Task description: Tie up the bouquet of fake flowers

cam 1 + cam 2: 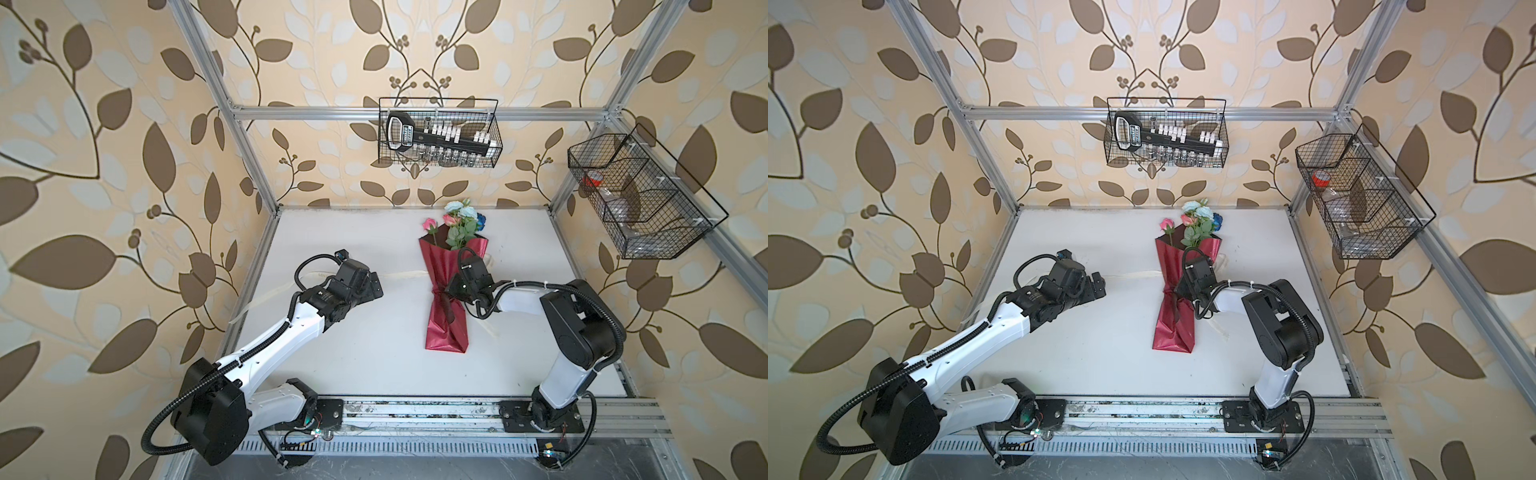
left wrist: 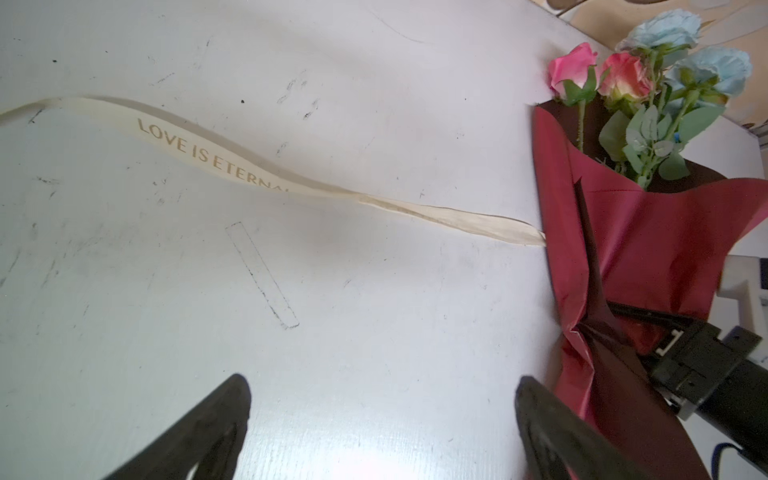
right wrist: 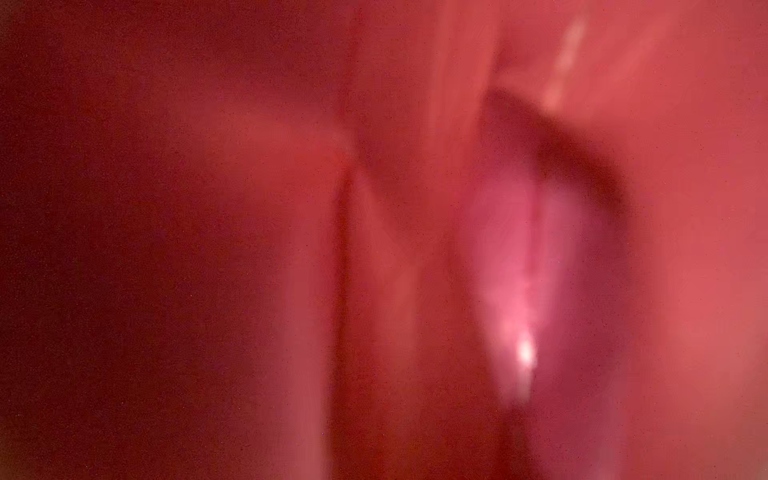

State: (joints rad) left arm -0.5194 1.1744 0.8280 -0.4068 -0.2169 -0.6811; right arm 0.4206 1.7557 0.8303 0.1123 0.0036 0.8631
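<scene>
The bouquet of fake flowers lies on the white table with its pink and pale-blue blooms toward the back wall. A shiny red wrapping sheet is rolled around the stems. My right gripper is shut on the pinched waist of that wrap. Blurred red wrap fills the right wrist view. A cream printed ribbon runs across the table and under the wrap. My left gripper hangs open over bare table, left of the bouquet.
A wire basket with a black tool set hangs on the back wall. Another wire basket hangs on the right frame. Aluminium posts stand at the table's back corners. A rail with both arm bases runs along the front edge.
</scene>
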